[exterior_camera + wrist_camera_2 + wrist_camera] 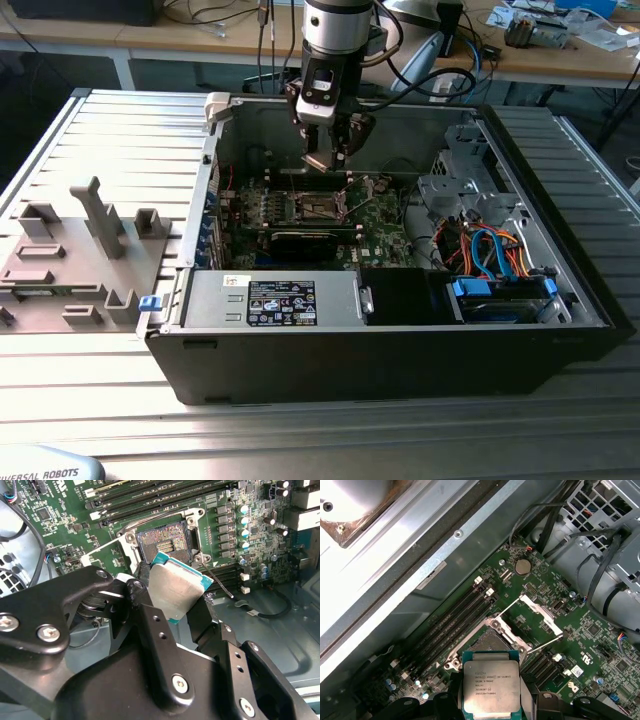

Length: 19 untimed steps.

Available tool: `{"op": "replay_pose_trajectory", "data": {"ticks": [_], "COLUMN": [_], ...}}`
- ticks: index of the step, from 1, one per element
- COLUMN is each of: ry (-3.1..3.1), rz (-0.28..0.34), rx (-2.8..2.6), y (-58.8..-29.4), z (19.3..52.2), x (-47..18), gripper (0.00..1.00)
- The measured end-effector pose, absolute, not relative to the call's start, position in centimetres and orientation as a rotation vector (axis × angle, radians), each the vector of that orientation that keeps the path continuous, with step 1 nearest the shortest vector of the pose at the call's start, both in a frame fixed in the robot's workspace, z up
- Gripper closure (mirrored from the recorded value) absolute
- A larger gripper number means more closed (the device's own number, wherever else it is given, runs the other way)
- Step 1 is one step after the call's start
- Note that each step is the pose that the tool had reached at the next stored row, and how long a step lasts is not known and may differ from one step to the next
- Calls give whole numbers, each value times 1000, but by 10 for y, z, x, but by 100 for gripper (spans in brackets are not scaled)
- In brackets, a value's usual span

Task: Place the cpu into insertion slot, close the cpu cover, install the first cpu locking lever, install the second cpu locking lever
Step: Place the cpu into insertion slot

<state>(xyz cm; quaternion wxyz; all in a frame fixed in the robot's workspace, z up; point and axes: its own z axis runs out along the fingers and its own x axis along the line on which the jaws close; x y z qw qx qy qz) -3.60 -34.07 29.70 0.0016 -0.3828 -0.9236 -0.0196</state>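
one black two-fingered gripper (333,152) clamps the small flat silvery square cpu (175,587) by its edges, above the open dark square insertion slot (162,542); it seems light, rigid and fragile underneath.

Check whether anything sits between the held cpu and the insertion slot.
Nothing visible does. The end effector grips the cpu above the insertion slot, whose dark centre lies bare. The cpu cover is swung open to one side, and the locking levers stand off beside the socket.
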Motion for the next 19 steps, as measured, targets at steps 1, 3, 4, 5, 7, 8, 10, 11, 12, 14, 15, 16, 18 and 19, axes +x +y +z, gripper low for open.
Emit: {"op": "replay_pose_trajectory", "data": {"ticks": [1,3,4,5,7,8,10,11,12,14,15,16,18,19], "ry": [-2899,-2897,-2897,-2896,-2895,-2895,-2894,-2894,-2893,-2893,-2893,-2892,-2892,-2891], "rz": [-61,-61,-61,-61,-61,-61,-61,-61,-61,-61,-61,-61,-61,-61], "rx": [-1202,-1205,-1206,-1207,-1210,-1210,-1213,-1213,-1214,-1216,-1216,-1217,-1219,-1219], "y": [-341,-341,-341,-341,-341,-341,-341,-341,-341,-341,-341,-341,-341,-341], "z": [297,297,297,297,297,297,297,297,297,297,297,297,297,297], "x": [-36,-36,-36,-36,-36,-36,-36,-36,-36,-36,-36,-36,-36,-36], "gripper": [46,46,46,46,46,46,46,46,46,46,46,46,46,46]}}
